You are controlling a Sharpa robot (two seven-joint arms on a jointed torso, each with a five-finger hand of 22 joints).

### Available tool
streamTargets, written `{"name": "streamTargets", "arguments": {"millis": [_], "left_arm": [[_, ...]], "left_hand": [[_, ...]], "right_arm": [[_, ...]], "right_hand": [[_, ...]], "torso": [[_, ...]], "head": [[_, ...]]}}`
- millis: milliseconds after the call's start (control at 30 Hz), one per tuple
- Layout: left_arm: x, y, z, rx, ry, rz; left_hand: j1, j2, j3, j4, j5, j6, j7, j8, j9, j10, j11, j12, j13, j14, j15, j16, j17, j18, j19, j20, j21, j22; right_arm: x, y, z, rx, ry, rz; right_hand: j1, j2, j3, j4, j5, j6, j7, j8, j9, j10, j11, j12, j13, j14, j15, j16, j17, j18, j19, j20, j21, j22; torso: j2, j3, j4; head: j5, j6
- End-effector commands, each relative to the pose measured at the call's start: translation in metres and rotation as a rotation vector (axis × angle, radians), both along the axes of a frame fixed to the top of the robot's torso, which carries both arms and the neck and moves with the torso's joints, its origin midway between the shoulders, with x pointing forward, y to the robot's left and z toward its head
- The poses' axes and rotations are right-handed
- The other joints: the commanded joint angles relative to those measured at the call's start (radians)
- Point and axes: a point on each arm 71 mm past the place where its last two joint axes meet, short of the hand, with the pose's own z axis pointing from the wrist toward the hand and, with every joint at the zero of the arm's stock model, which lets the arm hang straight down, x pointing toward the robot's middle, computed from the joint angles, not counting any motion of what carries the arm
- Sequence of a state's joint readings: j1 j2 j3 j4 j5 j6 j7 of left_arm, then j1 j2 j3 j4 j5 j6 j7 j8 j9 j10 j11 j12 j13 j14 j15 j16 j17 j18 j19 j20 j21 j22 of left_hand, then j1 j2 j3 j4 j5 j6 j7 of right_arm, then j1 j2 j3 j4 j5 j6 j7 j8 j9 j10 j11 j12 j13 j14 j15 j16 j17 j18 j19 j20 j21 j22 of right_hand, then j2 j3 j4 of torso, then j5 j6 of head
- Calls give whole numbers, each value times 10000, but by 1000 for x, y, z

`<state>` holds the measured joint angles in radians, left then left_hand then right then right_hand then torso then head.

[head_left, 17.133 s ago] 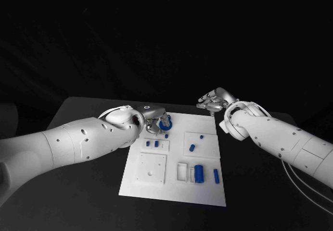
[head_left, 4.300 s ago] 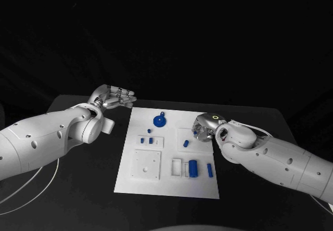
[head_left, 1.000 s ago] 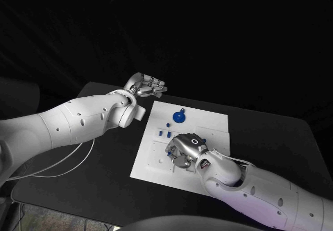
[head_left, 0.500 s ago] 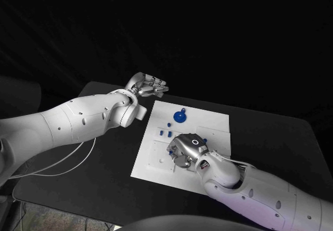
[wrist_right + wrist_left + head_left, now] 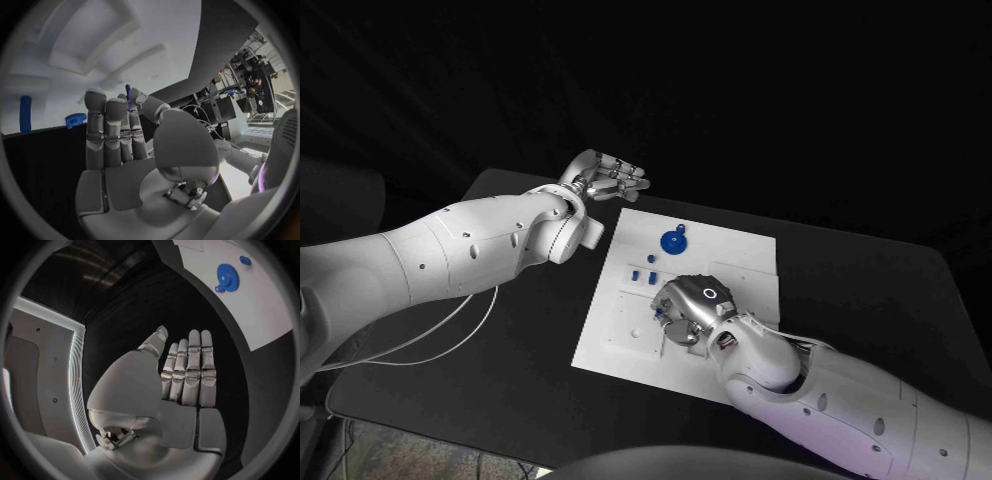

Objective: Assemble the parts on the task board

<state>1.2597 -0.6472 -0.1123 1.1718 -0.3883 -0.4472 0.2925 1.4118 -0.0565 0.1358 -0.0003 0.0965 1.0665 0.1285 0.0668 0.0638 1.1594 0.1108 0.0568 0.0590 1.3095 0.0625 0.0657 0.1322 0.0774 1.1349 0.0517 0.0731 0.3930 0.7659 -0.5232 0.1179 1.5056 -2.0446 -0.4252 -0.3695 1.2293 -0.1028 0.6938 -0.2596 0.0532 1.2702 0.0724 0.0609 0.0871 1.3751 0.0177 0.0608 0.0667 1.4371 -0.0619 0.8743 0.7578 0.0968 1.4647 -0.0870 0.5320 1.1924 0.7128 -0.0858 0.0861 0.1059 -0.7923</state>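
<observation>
Task board (image 5: 733,245) in the middle of the desk (image 5: 877,290). Gear part (image 5: 672,241) on the board's far end, small parts (image 5: 643,275) just nearer. Right robot hand (image 5: 689,310) over the board's near half; left robot hand (image 5: 607,177) beyond the far left corner, apart from the board.

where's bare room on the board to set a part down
Free: the white strip of the task board between the blue gear and its far right corner. Crowded: the near half, under the right hand, beside the small blue pegs.
</observation>
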Motion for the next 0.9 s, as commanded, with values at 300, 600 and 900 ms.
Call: {"name": "streamTargets", "arguments": {"millis": [300, 600, 900], "left_arm": [[0, -3, 0, -84, 67, -201], [0, -4, 0, -101, 106, -241], [0, -5, -1, -83, 132, -269]], "left_hand": [[21, 110, -49, 2, -40, 48, 11, -42, 4, -84, 13, 16, -10, -22, 55, -25, 3, -109, 78, -7, 14, -47], [25, 119, -64, 10, -58, 39, 17, -42, 4, -105, 21, 15, -10, -51, 66, -26, -5, -109, 67, 3, 13, -106], [92, 107, -76, -21, -74, 24, 21, -42, 5, -123, 27, 15, -10, -69, 68, -27, -9, -108, 61, 4, 15, -148]], "right_arm": [[1, 0, -2, -136, -79, -132], [0, 1, -5, -171, -19, -29], [-2, 4, -8, -168, 26, 73]], "right_hand": [[90, -9, 3, -15, 5, 66, 12, 33, 1, 89, -19, 30, 8, -12, -88, 20, 1, 190, 443, -68, 42, 28], [97, -3, -16, -10, 6, 62, 14, 32, -4, 86, -19, 30, 8, -14, -88, 19, 1, 187, 443, -68, 53, 39], [90, -15, -11, -9, 17, 67, 12, 32, -5, 85, -20, 29, 8, -15, -89, 20, 0, 186, 444, -68, 49, 49]], "torso": [[-3, -1, 12], [2, -7, 1], [1, 10, 0]], "head": [[22, -27], [36, -72], [78, -121]]}}
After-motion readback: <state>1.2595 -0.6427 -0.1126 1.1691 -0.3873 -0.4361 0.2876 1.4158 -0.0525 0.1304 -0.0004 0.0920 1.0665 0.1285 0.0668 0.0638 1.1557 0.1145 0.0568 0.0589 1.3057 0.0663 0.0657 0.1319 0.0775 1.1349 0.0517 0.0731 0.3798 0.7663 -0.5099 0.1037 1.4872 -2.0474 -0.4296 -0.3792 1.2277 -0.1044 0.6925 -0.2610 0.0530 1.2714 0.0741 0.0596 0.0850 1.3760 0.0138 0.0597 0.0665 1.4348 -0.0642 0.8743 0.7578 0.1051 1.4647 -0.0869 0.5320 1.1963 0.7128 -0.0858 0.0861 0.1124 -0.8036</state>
